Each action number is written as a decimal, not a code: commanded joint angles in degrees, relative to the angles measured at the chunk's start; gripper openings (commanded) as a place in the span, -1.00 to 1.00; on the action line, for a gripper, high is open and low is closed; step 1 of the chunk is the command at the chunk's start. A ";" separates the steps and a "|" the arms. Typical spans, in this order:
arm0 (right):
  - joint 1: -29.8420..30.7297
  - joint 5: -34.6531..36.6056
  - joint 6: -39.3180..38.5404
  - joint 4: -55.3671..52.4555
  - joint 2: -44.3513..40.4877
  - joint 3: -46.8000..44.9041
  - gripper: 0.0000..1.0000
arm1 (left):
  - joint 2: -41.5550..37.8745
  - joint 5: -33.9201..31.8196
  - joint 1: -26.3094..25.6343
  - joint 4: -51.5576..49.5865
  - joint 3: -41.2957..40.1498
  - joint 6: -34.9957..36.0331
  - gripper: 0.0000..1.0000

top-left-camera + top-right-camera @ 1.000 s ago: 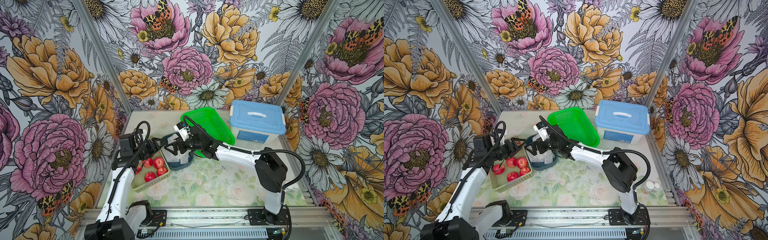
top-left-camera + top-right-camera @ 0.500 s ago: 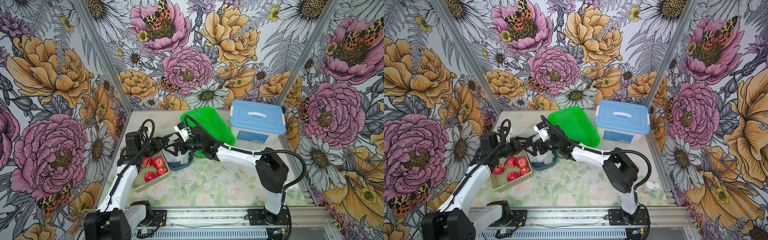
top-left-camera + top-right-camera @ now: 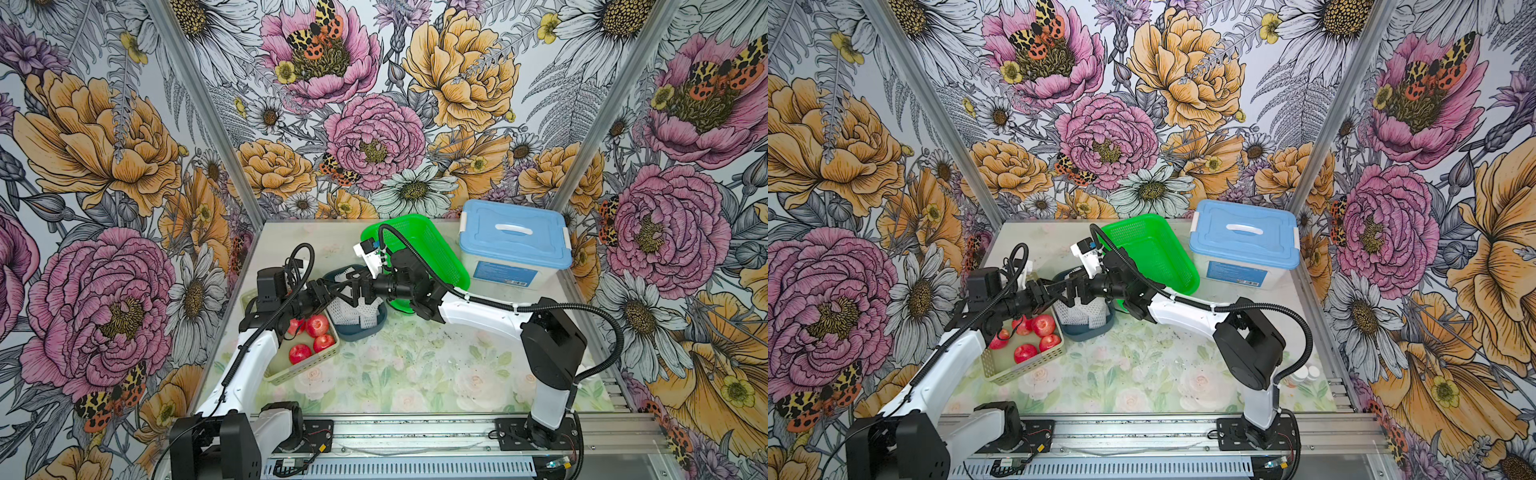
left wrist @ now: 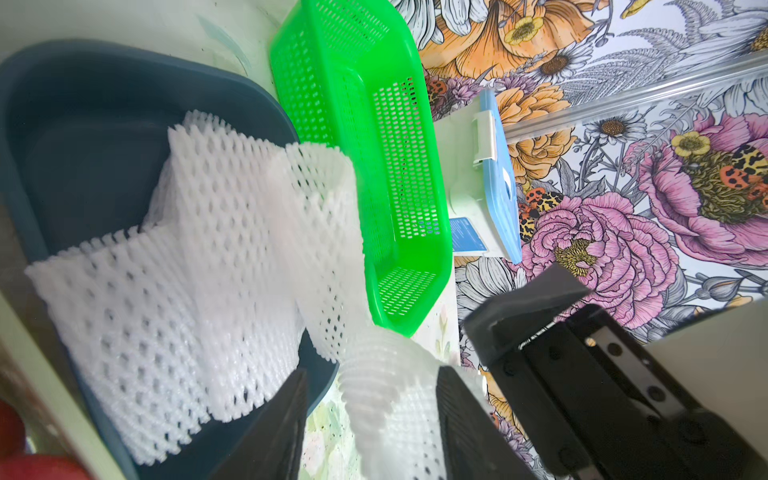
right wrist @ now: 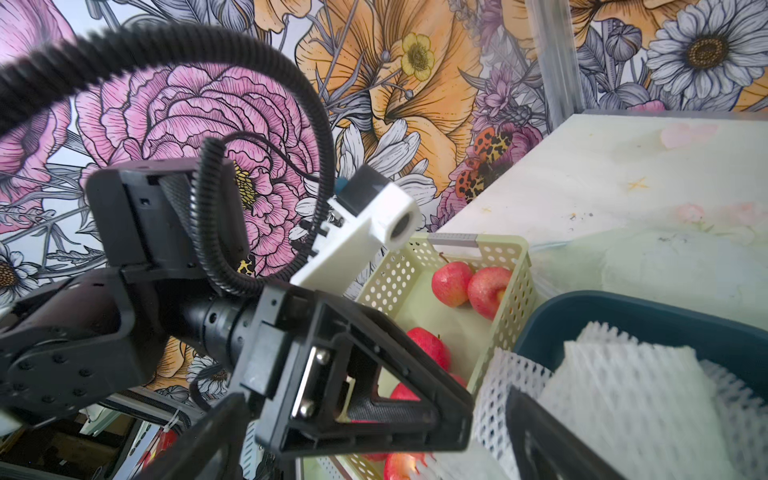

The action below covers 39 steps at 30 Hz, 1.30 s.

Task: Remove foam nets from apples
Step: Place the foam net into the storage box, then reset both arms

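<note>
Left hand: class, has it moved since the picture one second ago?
Yes. The left hand has shifted away from the pale basket towards the dark blue tub, at whose rim it holds a foam net.

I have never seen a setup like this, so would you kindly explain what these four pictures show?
This is a robot with two arms at a table. Both top views look down on the whole scene; each wrist view comes from a camera on one arm, near its gripper. On the table stand a pale basket of bare apples, a dark blue tub of loose nets, a green basket and a blue-lidded box. The left gripper is part open, holding a foam net, seen close in the left wrist view; whether an apple is inside, I cannot tell. The right gripper is open, close to it.
</note>
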 commanded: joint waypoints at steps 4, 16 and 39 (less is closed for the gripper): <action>-0.23 0.43 0.72 3.72 -2.09 0.32 0.99 | -0.66 1.03 -0.59 -0.10 -0.89 0.65 -0.05; -2.21 6.23 -2.01 -1.38 -6.65 -8.45 0.99 | -3.83 -0.02 6.84 -0.99 -0.80 -0.03 0.52; -25.93 60.98 -23.98 -26.25 -49.26 -43.11 0.99 | -1.42 -69.88 2.93 12.06 1.67 19.27 0.98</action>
